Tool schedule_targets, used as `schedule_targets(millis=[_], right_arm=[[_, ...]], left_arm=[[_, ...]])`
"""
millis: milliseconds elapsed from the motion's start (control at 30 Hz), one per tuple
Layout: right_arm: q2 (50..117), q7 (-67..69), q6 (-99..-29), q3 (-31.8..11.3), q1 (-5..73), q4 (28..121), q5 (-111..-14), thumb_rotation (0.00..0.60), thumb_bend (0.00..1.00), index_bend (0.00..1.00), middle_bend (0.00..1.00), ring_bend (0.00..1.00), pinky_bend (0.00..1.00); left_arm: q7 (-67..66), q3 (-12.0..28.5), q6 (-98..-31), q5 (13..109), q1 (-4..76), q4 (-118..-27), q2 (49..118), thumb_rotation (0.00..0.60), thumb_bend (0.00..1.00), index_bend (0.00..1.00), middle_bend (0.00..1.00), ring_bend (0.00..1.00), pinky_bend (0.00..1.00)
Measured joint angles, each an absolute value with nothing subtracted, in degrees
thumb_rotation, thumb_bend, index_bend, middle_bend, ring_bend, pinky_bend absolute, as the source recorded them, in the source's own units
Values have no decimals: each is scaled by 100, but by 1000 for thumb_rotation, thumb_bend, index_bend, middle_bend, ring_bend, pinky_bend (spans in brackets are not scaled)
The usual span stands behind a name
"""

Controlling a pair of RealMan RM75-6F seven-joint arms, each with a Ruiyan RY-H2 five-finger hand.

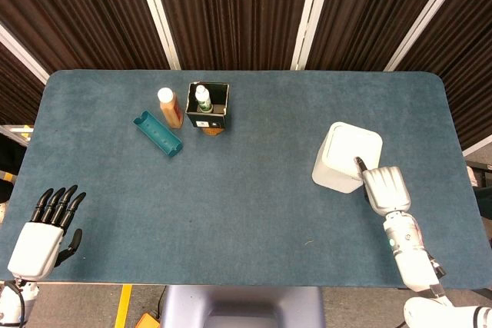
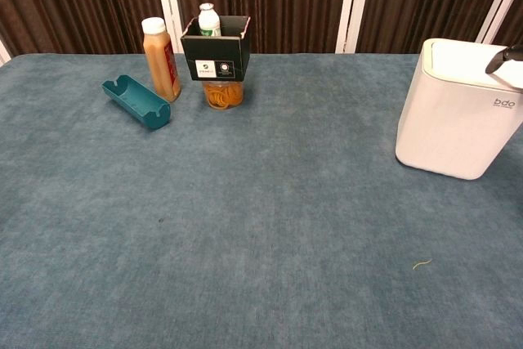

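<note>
On the blue table, the white lidded bin stands at the right, lid down. The right hand lies just beside its near right corner, fingers together and holding nothing, one dark fingertip touching the lid. The left hand hovers over the near left edge, fingers spread, empty.
</note>
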State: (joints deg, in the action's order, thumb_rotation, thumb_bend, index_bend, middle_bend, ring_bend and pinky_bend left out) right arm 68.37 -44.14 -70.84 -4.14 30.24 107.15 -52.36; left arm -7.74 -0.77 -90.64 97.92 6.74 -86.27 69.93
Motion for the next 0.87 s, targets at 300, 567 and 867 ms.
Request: schedule_targets(millis=[300,567,867], right_arm=[[6784,-3667,-7949,-260,2586,10715,-6754,600,687,1,522,459,581],[6730,-2731,-9328,925,1201,10164,-8988,600,374,0,0,0,0],[6910,-2180,-9717,1187,600,9333,-9689,600,340,0,0,0,0]], left_arm=[[-793,-86,-9148,9872,657,-8612,7013,600,512,0,0,0,0],[-849,-141,-9180,9975,638,-8627,7033,600,508,0,0,0,0],[-766,-168,-9266,10062,619,-8601,7017,600,477,0,0,0,0]])
